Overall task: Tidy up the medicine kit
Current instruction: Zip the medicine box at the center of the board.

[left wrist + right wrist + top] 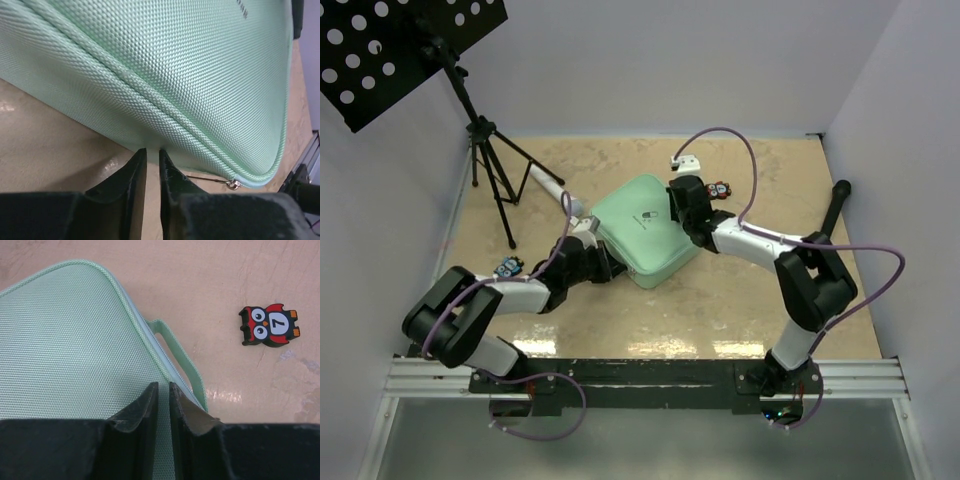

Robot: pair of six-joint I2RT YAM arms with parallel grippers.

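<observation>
Hovering low at the kit's side, the left gripper has its jaws a sliver apart. Bare table shows through the slit and nothing is pinched between them. The tips sit right up against the wall of the kit, just under the piped seam. That low, level approach looks aimed at the zip line rather than the lid. Down at 4 o'clock in that wrist view, a small metal zip pull dangles at the corner, clear of the fingers.

Over to the right gripper: its jaws are a crack apart too, with green weave visible through the gap, and I can see nothing clamped. It hangs over the lid near the edge, with the fabric handle at 1 o'clock from the tips. An owl tile numbered seven lies further out at 2 o'clock, well apart from the kit.

From above, the kit lies mid-table, lid facing up and turned like a diamond. The left gripper is at its 8 o'clock edge and the right at its 2 o'clock edge. Bracketing it from opposite sides reads as one arm steadying while the other works the zip. A second owl tile sits at 8 o'clock beside the left arm. I can't tell whether this closed case is the start or the finish of the job.
</observation>
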